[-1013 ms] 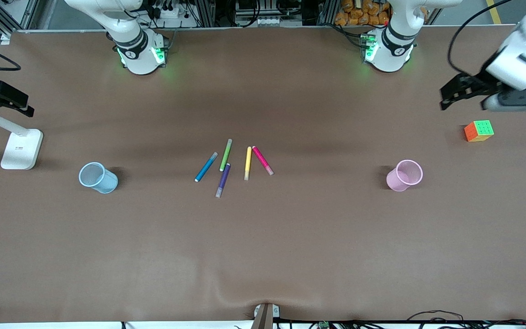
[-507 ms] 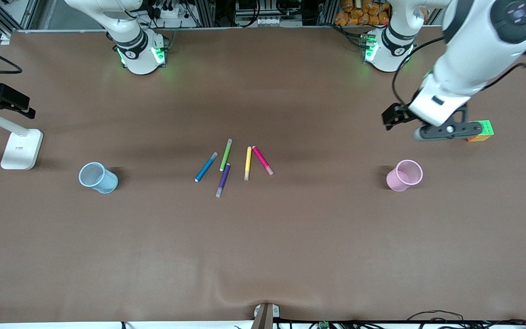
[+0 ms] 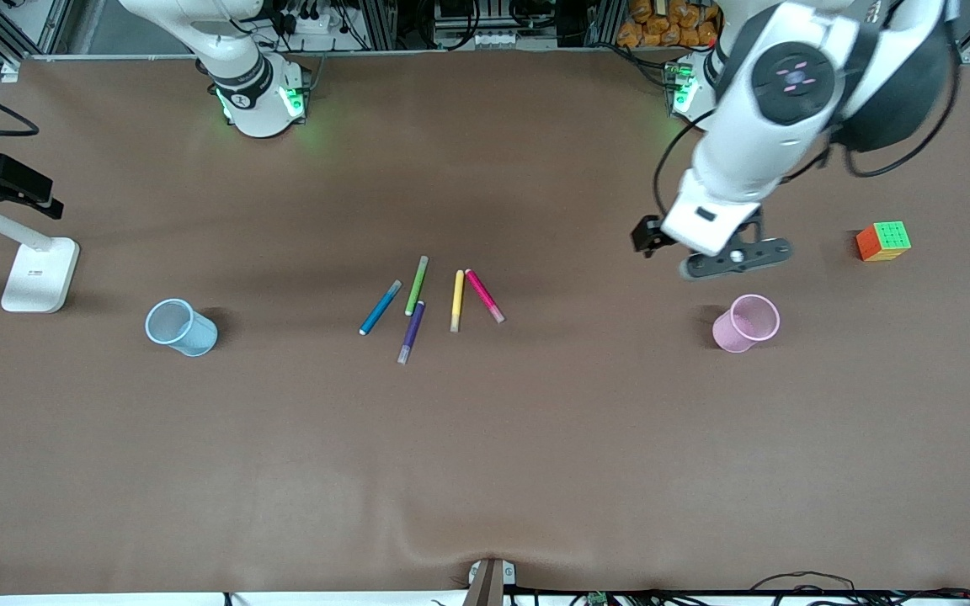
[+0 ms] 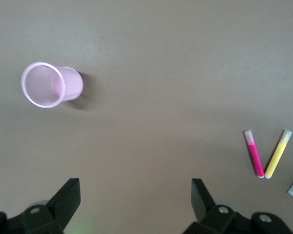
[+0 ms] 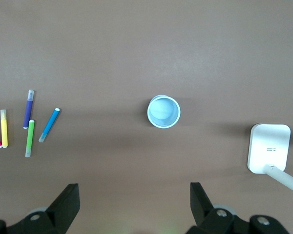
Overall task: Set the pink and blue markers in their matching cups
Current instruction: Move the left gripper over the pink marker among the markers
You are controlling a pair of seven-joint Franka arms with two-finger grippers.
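While the left gripper [image 3: 725, 257] hangs wide and empty at right of frame above the pink cup [image 3: 745, 323], the pink marker [image 3: 484, 295] touches the yellow marker [image 3: 456, 300] at centre, so a careless pinch could drag both; the right gripper [image 5: 134, 204], also wide, waits high at far left by the white stand, blue marker [image 3: 380, 307] untouched

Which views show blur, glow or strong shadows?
Front view: green glow at both arm bases, soft shadow beside the pink cup. Left wrist view: that cup's rim and the pink marker look slightly soft. Right wrist view: the blue cup is fairly sharp, evenly lit.
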